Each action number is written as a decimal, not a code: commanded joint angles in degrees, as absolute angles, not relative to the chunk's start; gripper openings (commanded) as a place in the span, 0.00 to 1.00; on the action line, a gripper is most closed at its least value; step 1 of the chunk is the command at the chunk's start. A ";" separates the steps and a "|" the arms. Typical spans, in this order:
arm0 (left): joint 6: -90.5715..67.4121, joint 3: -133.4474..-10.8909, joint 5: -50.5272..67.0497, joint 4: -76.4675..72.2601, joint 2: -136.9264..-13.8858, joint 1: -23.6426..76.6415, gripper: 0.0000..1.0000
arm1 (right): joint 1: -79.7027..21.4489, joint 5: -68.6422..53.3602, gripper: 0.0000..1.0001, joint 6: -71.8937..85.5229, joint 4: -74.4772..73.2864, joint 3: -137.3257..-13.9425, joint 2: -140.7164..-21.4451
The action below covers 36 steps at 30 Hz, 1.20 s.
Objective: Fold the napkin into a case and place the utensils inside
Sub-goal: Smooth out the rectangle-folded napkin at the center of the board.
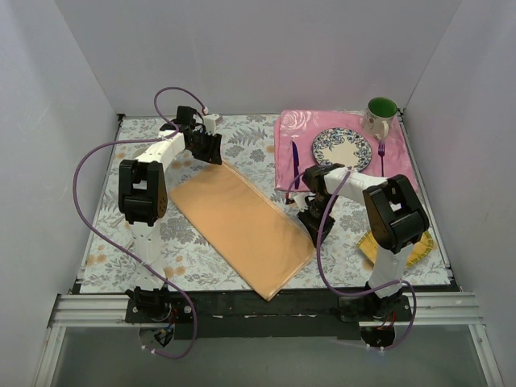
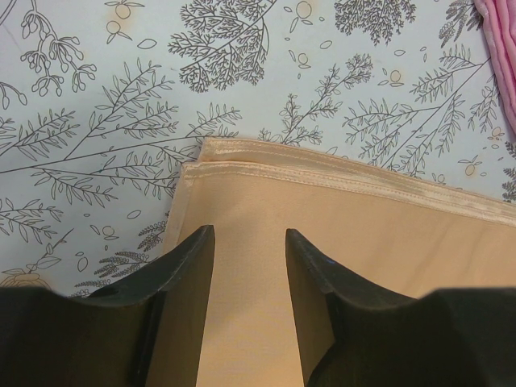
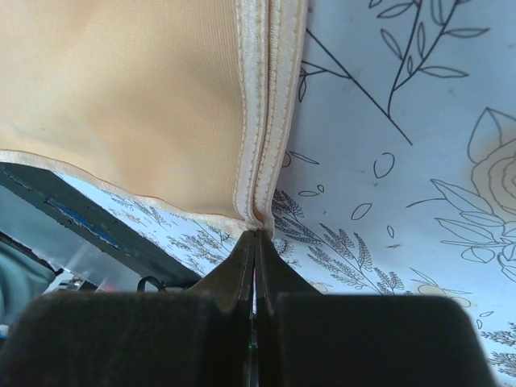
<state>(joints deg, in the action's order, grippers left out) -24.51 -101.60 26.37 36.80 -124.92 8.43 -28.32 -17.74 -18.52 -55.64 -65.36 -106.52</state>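
The peach-orange napkin (image 1: 242,222) lies folded into a long band, running diagonally across the table. My left gripper (image 1: 214,157) hovers open over its far-left end; in the left wrist view the cloth (image 2: 363,234) shows in the gap of the gripper (image 2: 248,232), and neither finger touches it. My right gripper (image 1: 310,230) is shut at the band's right edge. In the right wrist view the doubled hems of the napkin (image 3: 121,97) run into the tips of the gripper (image 3: 258,235). The dark purple knife (image 1: 295,155) and purple fork (image 1: 381,157) flank the plate.
A pink floral placemat (image 1: 290,129) at the back right carries a patterned plate (image 1: 342,148) and a green-lined mug (image 1: 380,115). A yellow woven mat (image 1: 419,250) lies by the right arm's base. The napkin's near end reaches the table's front edge.
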 commanded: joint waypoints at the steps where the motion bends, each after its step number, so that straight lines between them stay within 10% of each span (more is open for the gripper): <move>1: -25.31 -102.92 26.63 35.77 -121.11 8.35 0.40 | -28.65 -20.03 0.01 -21.44 -57.04 -66.88 -102.14; 25: -25.67 -111.71 25.66 40.78 -129.90 7.47 0.38 | -28.57 -23.12 0.11 -22.76 -55.99 -63.90 -102.04; 36: -23.03 -111.88 23.03 40.70 -134.56 8.88 0.15 | -28.74 -25.05 0.05 -24.96 -55.37 -62.49 -104.24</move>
